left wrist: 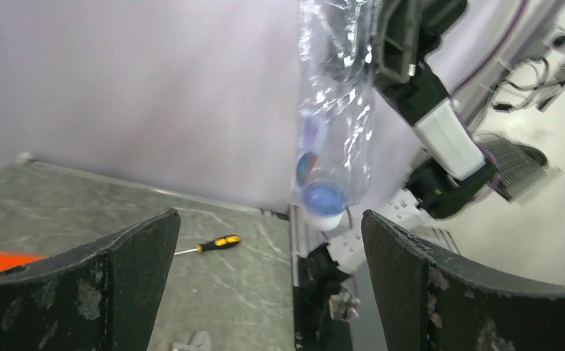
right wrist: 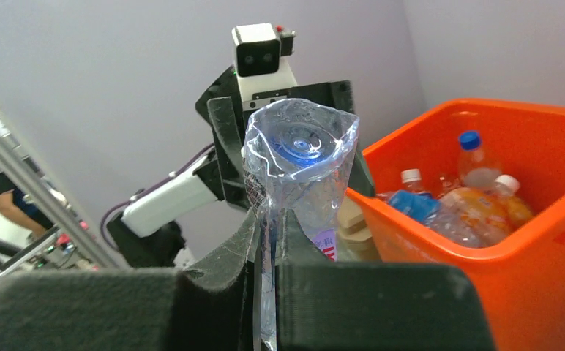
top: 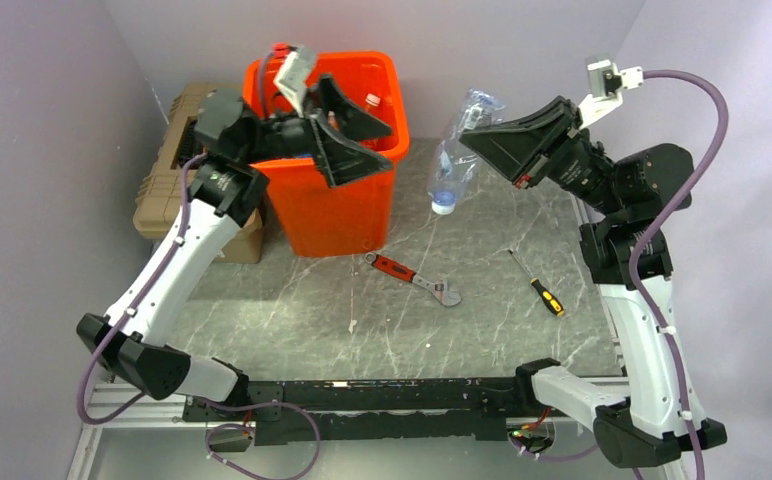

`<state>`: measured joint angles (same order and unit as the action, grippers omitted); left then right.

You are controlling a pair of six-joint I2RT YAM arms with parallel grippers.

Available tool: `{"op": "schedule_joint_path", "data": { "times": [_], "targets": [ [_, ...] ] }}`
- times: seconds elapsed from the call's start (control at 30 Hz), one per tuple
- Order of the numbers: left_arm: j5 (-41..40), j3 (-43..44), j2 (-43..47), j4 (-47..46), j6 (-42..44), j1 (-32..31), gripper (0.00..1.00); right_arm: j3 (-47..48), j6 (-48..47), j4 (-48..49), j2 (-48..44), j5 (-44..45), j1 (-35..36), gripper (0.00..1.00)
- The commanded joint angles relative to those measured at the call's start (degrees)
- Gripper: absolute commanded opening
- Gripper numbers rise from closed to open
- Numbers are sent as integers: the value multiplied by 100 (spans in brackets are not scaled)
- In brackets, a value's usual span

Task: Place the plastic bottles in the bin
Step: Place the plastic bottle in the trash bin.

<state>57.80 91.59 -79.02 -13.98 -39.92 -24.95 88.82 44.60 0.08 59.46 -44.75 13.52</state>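
Right gripper [right wrist: 268, 219] fingers fill the foreground of its wrist view, pressed together on a crushed clear bottle [right wrist: 298, 157]; the bottle hangs cap-down in the air just right of the orange bin [top: 332, 210]; left gripper [left wrist: 269, 227] is spread wide over the bin's rim (several more bottles [right wrist: 470, 205] lie inside); a red-handled wrench [top: 414, 278] and a screwdriver [top: 540, 288] lie on the grey marbled table [top: 292, 320] in front of the bin; a tan toolbox [top: 167, 170] sits left of the bin.
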Motion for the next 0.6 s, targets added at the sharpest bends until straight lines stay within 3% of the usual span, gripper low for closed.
{"op": "schedule_joint_path", "data": {
  "times": [0.0, 0.27, 0.37, 0.43, 0.57],
  "targets": [
    [-37, 910, -191, 1151, 1126, -890, 99, 72, -24, 217, 220, -112, 468, 0],
    [398, 861, -732, -10, 136, -994, 100, 363, -315, 38, 641, 101, 1316, 0],
    [381, 647, -663, -157, 179, -1022, 97, 321, -320, 115, 702, 184, 1371, 0],
    [341, 652, -663, 48, 334, -1042, 85, 252, -282, 227, 718, 218, 1389, 0],
    [379, 698, -684, 265, 401, -1047, 40, 192, -233, 392, 735, 308, 1397, 0]
  ]
}}
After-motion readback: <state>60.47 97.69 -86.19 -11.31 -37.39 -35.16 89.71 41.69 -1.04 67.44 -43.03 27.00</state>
